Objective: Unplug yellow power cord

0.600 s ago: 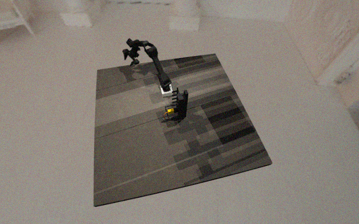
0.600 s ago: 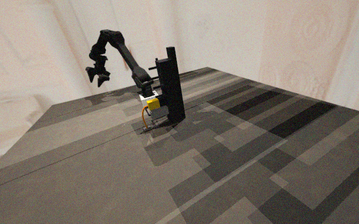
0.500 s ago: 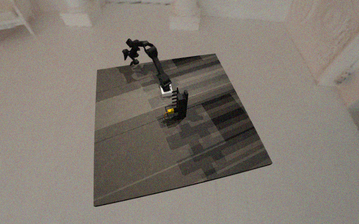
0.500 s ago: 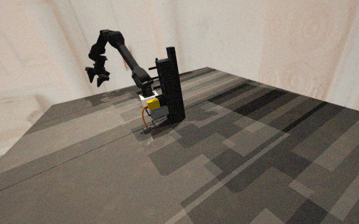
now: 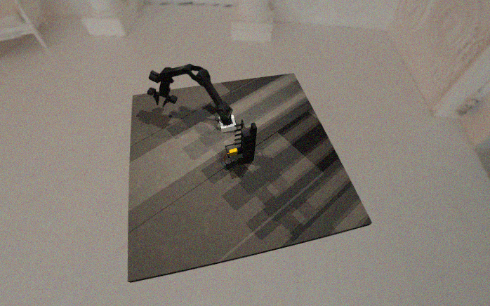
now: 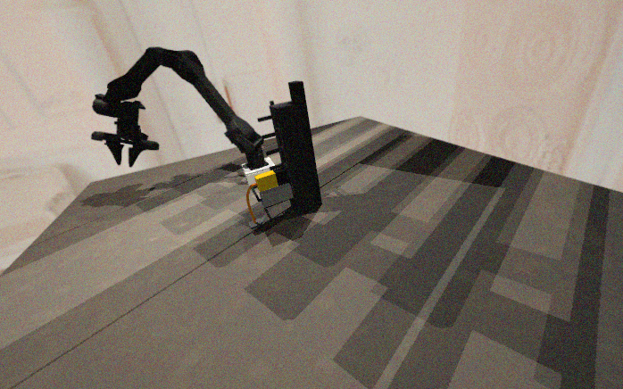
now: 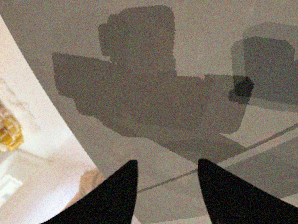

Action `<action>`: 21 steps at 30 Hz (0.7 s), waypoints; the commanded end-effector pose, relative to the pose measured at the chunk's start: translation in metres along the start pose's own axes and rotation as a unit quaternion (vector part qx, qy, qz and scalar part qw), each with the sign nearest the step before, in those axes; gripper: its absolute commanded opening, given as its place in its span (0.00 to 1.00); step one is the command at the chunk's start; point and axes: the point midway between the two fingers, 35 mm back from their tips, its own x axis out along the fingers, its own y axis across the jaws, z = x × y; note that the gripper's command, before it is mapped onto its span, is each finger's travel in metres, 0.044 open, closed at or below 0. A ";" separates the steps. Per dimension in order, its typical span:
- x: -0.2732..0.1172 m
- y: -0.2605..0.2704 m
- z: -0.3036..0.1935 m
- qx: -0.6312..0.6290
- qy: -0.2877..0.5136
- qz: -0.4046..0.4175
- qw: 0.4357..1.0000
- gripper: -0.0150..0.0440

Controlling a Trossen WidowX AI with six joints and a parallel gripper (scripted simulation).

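Observation:
The yellow plug sits in the side of the black power strip, which stands upright on the table. Its thin yellow cord curves down from the plug to the table. My gripper hangs in the air far from the strip, over the table's back left corner. Its fingers point down, stand partly apart and hold nothing. The wrist view shows the table surface and the arm's shadow between the fingers; the plug and the strip are out of that view.
A grey plug sits just below the yellow one on the strip. Several thin black pegs stick out of the strip higher up. The arm's white base stands right behind the strip. The table has a grey patchwork top.

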 end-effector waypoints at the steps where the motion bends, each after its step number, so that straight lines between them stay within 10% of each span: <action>1: 0.016 -0.015 -0.068 -0.085 0.015 -0.039 0.996 0.53; 21: 0.019 -0.182 -0.317 -0.447 0.070 -0.169 0.875 0.53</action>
